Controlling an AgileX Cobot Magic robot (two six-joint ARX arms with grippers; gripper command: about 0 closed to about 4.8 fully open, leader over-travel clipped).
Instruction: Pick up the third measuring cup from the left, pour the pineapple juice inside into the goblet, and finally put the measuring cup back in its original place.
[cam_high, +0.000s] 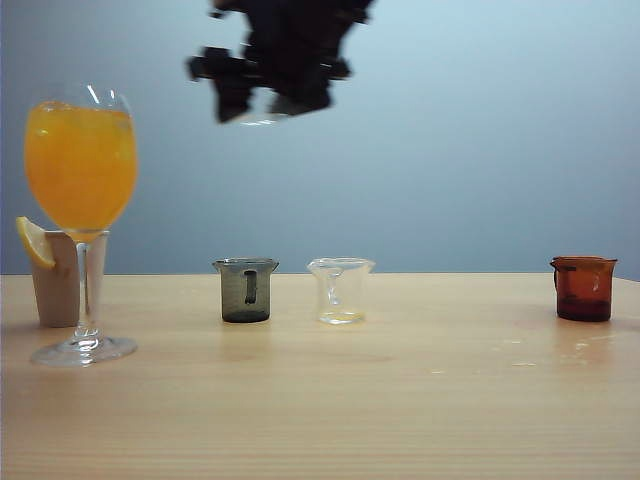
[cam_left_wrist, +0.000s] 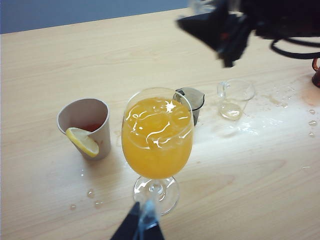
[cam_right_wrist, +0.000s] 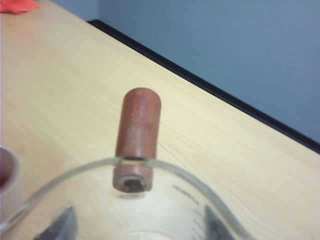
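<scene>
The right gripper (cam_high: 265, 108) hangs high above the table (cam_high: 400, 400), over the grey cup (cam_high: 245, 290). Its jaws are clamped on the third cup (cam_right_wrist: 195, 197), one on each side of its clear body. In the right wrist view a reddish-brown stub (cam_right_wrist: 136, 135) sits at the cup's rim. Graduation lines run down the wall, but they are too blurred to read.

The goblet stands at the left of the table, its bowl nearly full of orange-yellow drink. Just behind it is a beige cup (cam_high: 58, 280) with a lemon slice (cam_high: 33, 243) on its rim. To the right stand the grey cup and a clear cup (cam_high: 340, 290) with a little pale yellow at the bottom. Then comes a wide gap before a brown cup (cam_high: 583, 288).

The left gripper (cam_left_wrist: 141, 225) is well above the table; its jaws are clenched. Droplets (cam_left_wrist: 260, 120) lie on the table near the clear cup
</scene>
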